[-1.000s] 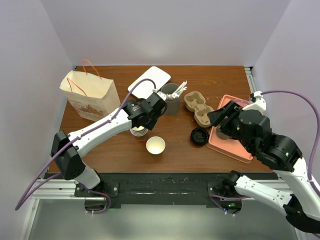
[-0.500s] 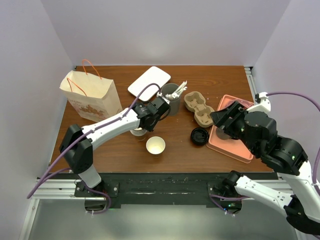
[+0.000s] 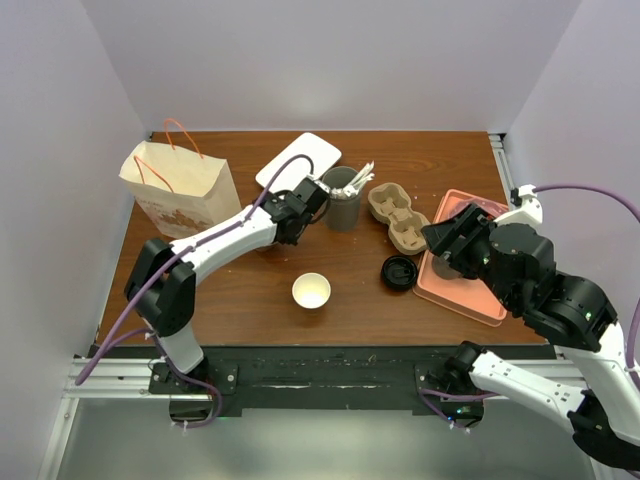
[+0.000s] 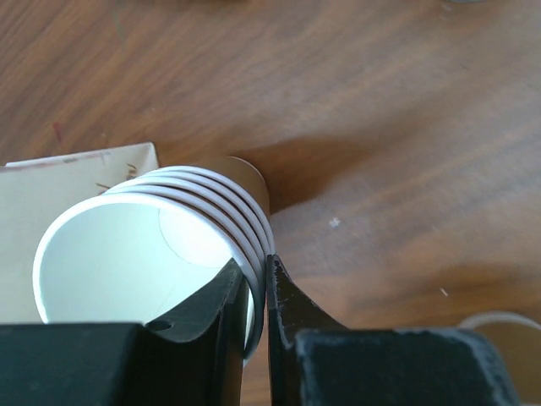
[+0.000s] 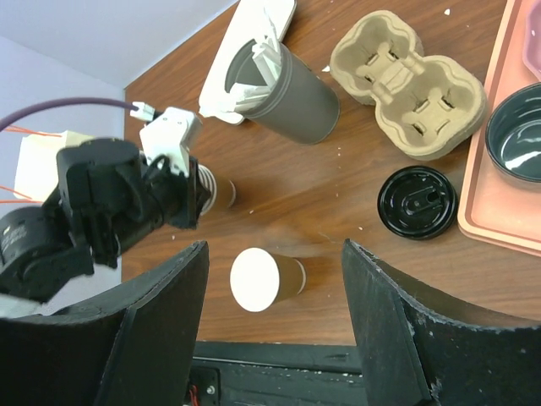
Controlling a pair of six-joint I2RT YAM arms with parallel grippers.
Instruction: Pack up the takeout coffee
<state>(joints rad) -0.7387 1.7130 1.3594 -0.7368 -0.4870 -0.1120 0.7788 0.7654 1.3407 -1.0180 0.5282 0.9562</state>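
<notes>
While pinching the cup stack [image 4: 152, 237] with left gripper [image 4: 256, 271], right gripper [image 5: 274, 244] wide, hold light squashy paper cup [image 3: 311, 291] mid-side.

I've got bare bench [image 3: 225, 295] at the near-left and the far-right corner. Bag [image 3: 180, 195] blocks the far-left corner, utensil cup [image 3: 342, 208] and carrier [image 3: 397, 215] crowd mid-bench, and the tray [image 3: 458, 292] lines the right edge.

White arms [image 3: 215, 245] with black joints, purple cables [image 3: 580, 187].

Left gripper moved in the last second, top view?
Yes. The left gripper has shifted away from the lone cup, toward the table's far edge.
</notes>
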